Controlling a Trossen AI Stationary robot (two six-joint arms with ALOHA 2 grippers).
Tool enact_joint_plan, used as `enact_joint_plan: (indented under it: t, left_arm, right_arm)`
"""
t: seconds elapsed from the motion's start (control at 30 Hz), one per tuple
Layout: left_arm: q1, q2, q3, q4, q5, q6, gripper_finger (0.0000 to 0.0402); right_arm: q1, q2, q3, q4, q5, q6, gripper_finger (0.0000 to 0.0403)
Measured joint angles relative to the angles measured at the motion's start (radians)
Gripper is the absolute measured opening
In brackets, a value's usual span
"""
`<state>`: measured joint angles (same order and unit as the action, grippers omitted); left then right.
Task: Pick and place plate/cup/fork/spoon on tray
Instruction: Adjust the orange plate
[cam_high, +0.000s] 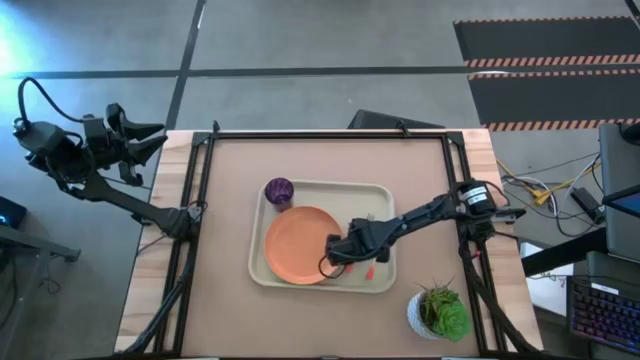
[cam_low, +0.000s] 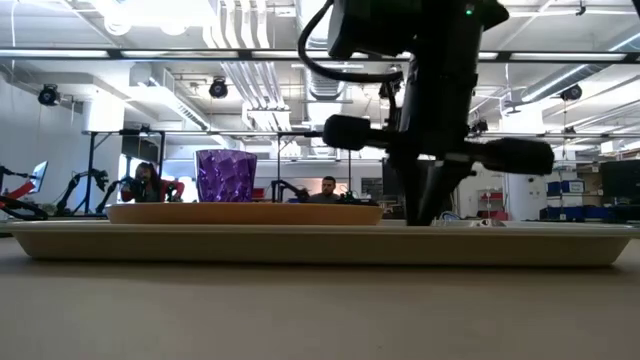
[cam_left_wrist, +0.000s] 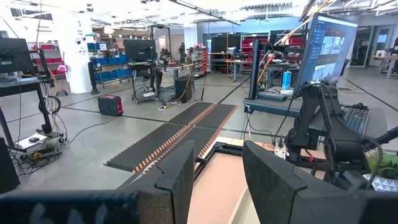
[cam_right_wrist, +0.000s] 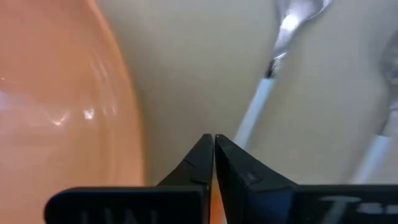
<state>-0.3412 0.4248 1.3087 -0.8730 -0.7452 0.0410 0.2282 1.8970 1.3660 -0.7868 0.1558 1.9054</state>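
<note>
On the brown table (cam_high: 230, 200) we see tray (cam_high: 262, 262) | right gripper (cam_high: 338, 256) pinched closed, empty | left gripper (cam_high: 150, 140) fingers parted, empty | lab floor behind

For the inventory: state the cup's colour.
Dark purple cup, faceted and translucent; clearest in the low view.

Orange plate (cam_high: 298, 245) on a cream tray (cam_high: 262, 270), a dark purple cup (cam_high: 279, 190) (faceted, glinting violet), red-orange cutlery handles (cam_high: 369, 271), tan desk (cam_high: 320, 160), green plant in a white pot (cam_high: 438, 312)
</note>
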Motion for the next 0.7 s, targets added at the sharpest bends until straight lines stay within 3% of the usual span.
enact_joint_plan:
  t: [0.37,0.7]
  left_arm:
    - [0.001,-0.001,0.0,0.0,-0.001,0.0,0.012]
    - [0.0,-0.001,0.0,0.001,-0.001,-0.001,0.012]
  right_arm:
    - [0.008,-0.016,0.0,-0.033,-0.014,0.005,0.0008]
    - [0.015,-0.015,0.001,0.156,0.028,-0.009,0.0008]
